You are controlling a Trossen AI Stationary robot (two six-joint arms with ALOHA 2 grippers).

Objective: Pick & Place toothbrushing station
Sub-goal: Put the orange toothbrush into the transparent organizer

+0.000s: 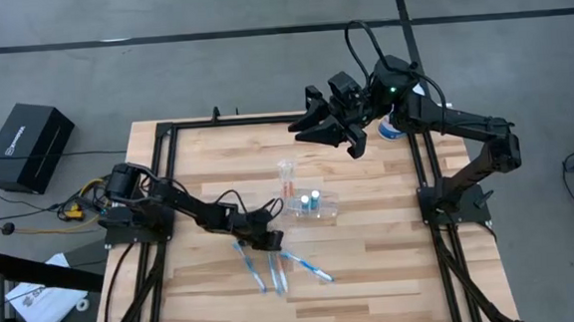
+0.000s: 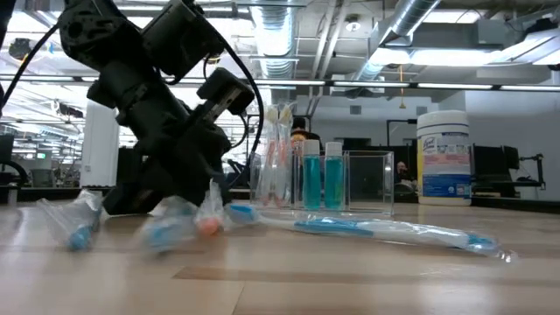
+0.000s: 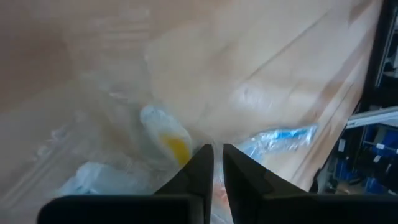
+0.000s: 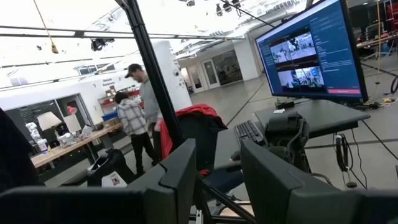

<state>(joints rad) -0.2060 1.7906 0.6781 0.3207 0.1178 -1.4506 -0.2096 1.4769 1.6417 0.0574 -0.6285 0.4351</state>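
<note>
1. Two arms worked; the left tool [image 1: 269,239] was low over wrapped toothbrushes [image 1: 274,267], its fingers [image 3: 198,171] almost together, nothing clearly held.
2. I think it should stay low and close its fingers, with the clear holder [image 1: 311,204] mid-table just beside.
3. Right tool [image 1: 333,128] waited half wide, high, empty.
4. Wooden table [image 1: 373,266]; people stood far behind.

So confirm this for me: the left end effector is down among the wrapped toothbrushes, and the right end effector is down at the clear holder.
Not quite. The left end effector is down among the wrapped toothbrushes, but the right end effector is raised near the table's far edge, well away from the clear holder. The high view shows it.
</note>
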